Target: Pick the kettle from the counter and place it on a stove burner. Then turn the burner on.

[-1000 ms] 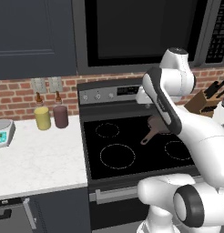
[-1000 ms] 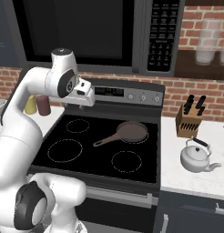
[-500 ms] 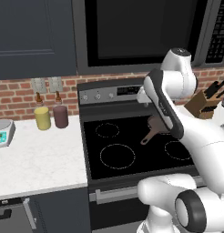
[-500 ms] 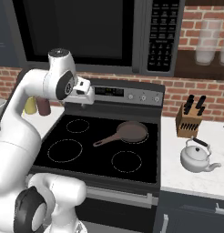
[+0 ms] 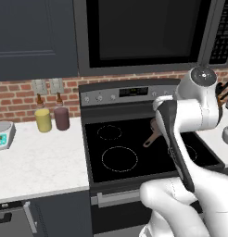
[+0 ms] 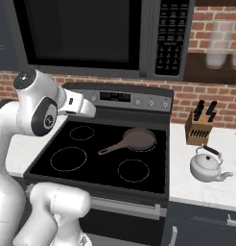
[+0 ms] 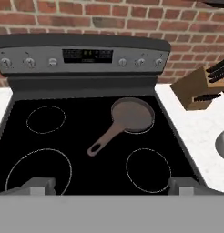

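The silvery-white kettle (image 6: 208, 166) stands upright on the white counter (image 6: 201, 196) to the right of the cooktop; a sliver of the kettle (image 7: 223, 145) shows at the right edge of the hand view. The largest dashed burner (image 6: 68, 159) (image 5: 119, 159) (image 7: 38, 170) lies bare at the front left of the black glass. My gripper (image 7: 111, 185) (image 6: 90, 111) is open and holds nothing. It hangs above the cooktop's left half, far left of the kettle.
A brown long-handled skillet (image 6: 134, 140) (image 7: 129, 116) sits on the back right burner. A knife block (image 6: 199, 129) stands behind the kettle. On the left counter (image 5: 37, 162) are a yellow jar (image 5: 43, 119), a dark jar (image 5: 61, 118) and a scale (image 5: 2, 134). A microwave hangs overhead.
My arm's upper joint has sunk lower and the hand has dropped a little over the cooktop. Kettle and skillet have not moved.
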Tool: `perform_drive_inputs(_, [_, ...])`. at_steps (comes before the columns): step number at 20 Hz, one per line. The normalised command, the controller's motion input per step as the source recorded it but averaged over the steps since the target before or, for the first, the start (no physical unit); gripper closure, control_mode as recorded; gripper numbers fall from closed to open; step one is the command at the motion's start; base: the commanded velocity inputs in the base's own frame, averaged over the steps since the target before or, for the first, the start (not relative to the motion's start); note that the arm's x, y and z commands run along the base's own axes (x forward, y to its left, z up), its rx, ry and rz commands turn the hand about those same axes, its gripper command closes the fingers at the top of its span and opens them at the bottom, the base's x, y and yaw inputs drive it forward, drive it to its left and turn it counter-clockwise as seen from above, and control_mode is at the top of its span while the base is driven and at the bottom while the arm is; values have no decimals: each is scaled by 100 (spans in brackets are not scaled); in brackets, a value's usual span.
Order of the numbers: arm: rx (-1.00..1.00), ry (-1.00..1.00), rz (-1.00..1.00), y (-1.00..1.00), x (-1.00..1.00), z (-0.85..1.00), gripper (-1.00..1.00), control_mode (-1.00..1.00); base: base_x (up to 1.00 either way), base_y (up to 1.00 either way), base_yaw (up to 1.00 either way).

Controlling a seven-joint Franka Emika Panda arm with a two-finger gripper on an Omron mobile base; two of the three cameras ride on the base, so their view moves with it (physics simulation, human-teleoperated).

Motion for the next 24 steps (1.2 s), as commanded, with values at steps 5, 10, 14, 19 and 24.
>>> perform_drive_inputs(5, [1,-14,-35,-83,-61,53,-100,-100,0,0,0])
perform_drive_inputs(10, [12,1,-40,-100,-21,70,-100,-100,0,0,0])
perform_drive_inputs(14, [15,11,-36,-98,-1,71,-100,-100,0,0,0])
perform_drive_inputs(19, [14,18,-31,-86,0,21,-100,-100,0,0,0])
perform_drive_inputs(24, [12,15,-24,-82,18,-41,-100,-100,0,0,0])
